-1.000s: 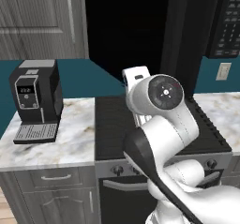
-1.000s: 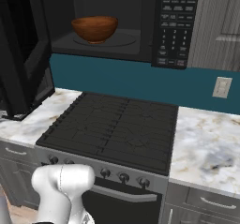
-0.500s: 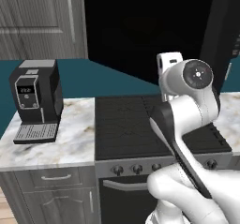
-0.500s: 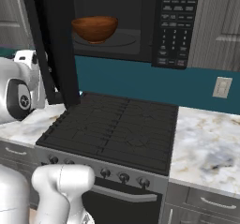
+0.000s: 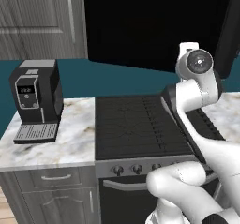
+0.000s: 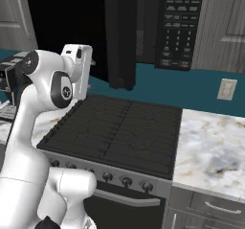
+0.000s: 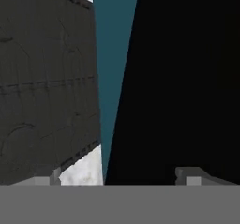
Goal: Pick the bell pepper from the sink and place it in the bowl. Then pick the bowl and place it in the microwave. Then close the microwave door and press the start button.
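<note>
A: From the left base view, where are we?
B: Our arm [image 5: 199, 85] is raised over the stove [image 5: 136, 124], beside the big black microwave door [image 5: 154, 26] – placed to push it shut, we judge. A coffee machine [image 5: 35, 101] stands well clear on the counter [image 5: 70, 141].

A: And the right base view?
B: The door [image 6: 120, 36] is edge-on, part swung, hiding the cavity – we can't see the bowl or pepper. The keypad [image 6: 178, 29] is unobstructed.

A: Hand view?
B: Our gripper [image 7: 124, 177] is spread wide and empty, with the door [image 7: 187, 78] filling the side ahead.
</note>
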